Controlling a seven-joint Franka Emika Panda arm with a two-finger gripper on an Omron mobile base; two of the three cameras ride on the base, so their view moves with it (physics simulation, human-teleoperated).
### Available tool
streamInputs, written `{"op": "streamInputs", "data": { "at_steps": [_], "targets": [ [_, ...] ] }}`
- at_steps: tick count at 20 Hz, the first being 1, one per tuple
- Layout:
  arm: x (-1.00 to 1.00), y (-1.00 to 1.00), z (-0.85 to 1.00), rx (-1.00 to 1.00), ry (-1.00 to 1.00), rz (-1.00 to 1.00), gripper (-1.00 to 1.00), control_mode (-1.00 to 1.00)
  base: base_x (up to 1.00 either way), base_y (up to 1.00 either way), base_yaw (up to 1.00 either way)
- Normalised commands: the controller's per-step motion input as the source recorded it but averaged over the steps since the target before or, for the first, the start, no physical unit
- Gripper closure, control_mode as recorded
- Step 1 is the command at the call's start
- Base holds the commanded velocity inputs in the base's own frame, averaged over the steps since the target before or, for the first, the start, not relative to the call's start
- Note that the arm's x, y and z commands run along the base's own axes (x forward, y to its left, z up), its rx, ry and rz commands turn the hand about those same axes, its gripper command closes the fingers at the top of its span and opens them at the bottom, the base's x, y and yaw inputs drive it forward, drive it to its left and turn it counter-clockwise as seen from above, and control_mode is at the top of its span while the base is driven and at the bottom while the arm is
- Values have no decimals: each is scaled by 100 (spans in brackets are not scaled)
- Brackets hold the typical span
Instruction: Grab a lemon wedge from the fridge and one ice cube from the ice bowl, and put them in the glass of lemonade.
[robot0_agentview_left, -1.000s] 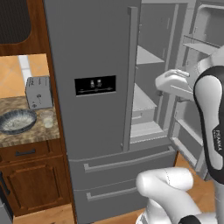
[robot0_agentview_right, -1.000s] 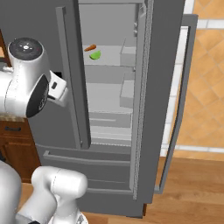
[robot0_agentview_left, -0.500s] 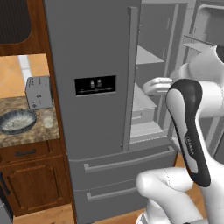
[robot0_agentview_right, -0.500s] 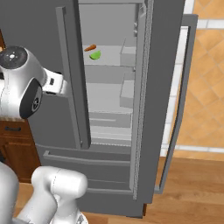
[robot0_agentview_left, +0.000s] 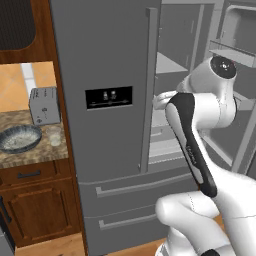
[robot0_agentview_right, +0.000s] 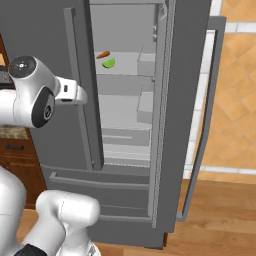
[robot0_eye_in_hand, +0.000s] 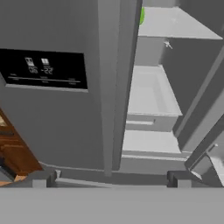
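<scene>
Hand view: wide-open, empty claw (robot0_eye_in_hand: 109, 178) faces the fridge (robot0_eye_in_hand: 57, 122) closed left door's edge.

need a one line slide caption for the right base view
Fridge with its right door swung open, a green lemon wedge beside an orange item on the upper shelf, white arm at left.

The arm (robot0_agentview_left: 200, 150) is glossy white, built of fat rounded segments like stacked capsules. A long black panel (robot0_agentview_left: 192, 145) runs down one link, with small pale lettering too fine to read. A dark round cap (robot0_agentview_right: 46, 104) closes a joint, and a smaller dark disc (robot0_agentview_left: 222, 66) tops the shoulder-like bulge.
</scene>
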Motion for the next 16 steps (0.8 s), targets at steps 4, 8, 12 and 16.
{"op": "streamInputs", "data": {
  "at_steps": [4,8,12,16],
  "targets": [
    [45,0,6,-8,-2,0,-100,-100,0,0,0],
    [36,0,10,-2,-7,0,-100,-100,0,0,0],
    [10,10,0,0,-9,0,-100,-100,0,0,0],
    [0,18,0,5,-18,0,-100,-100,0,0,0]
  ]
}}
